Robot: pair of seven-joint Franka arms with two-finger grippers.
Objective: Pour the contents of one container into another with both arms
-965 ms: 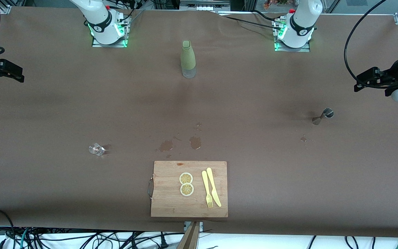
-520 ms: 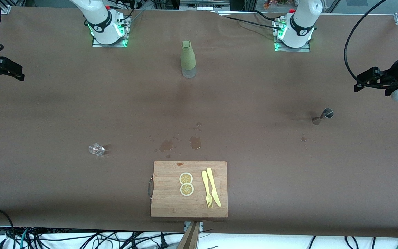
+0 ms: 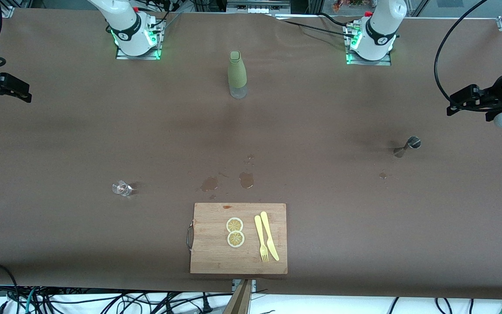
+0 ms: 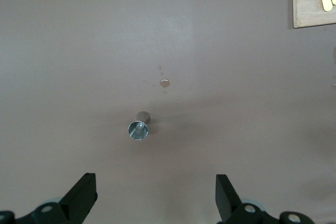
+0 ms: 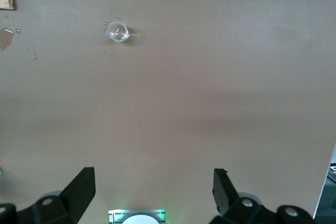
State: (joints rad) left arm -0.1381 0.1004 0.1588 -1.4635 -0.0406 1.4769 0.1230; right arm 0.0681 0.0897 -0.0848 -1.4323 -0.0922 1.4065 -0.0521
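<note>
Upright jigger (image 3: 406,147) and glass cup (image 3: 121,188) well apart on brown table (image 3: 320,218), bottle (image 3: 237,74) between arm bases.

A silver hourglass jigger (image 3: 406,146) stands upright toward the left arm's end of the worktop, well apart from the small clear glass cup (image 3: 121,188), seemingly empty, toward the right arm's end.

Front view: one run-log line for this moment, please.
left gripper: open, above jigger | right gripper: open, empty | glass cup: on table | pour: not begun

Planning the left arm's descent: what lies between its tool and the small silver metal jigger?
Nothing. In the left wrist view only bare brown table shows between the open left tool and the silver hourglass-shaped metal jigger.
</note>
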